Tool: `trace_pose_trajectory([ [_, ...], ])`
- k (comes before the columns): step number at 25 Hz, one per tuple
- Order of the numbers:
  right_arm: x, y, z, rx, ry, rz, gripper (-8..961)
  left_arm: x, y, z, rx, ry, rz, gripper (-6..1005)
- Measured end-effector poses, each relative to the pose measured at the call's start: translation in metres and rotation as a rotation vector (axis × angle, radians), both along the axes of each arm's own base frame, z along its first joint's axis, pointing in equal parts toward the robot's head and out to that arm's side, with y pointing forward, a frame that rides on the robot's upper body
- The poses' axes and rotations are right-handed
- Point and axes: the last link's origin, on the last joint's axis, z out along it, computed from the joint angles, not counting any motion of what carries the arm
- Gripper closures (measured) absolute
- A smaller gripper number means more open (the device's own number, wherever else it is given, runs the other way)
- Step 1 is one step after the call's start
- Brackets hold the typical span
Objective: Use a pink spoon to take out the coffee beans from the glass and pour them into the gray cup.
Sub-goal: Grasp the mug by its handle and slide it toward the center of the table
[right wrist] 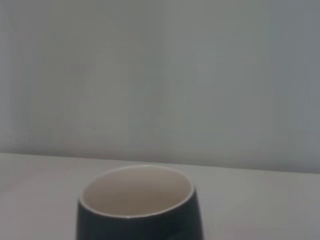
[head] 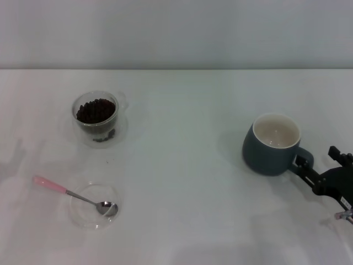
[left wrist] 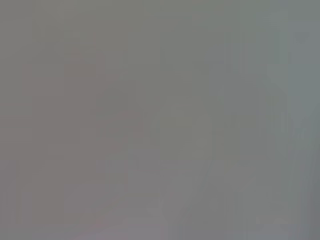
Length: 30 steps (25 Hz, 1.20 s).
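The glass (head: 97,118) stands at the back left, filled with coffee beans (head: 95,110). The pink spoon (head: 52,186) lies at the front left, its metal bowl resting in a shallow clear dish (head: 83,215). The gray cup (head: 270,152) stands at the right, its cream inside empty; it also shows in the right wrist view (right wrist: 137,210). My right gripper (head: 315,157) is at the cup's handle, fingers apart on either side of it. My left gripper is out of view; the left wrist view shows only plain grey.
Everything stands on a white table (head: 182,182) with a pale wall behind it. A wide bare stretch lies between the glass and the gray cup.
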Motion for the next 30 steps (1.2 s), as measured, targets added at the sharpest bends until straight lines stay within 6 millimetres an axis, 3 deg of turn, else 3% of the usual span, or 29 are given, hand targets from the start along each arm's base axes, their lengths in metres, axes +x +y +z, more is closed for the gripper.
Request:
trace_pose_trajectory([
  [30,0.014,0.051,0.011,0.034,-0.021,-0.033,137,0.001,-0.004,0.003,0.017,-0.003,-0.018,137],
])
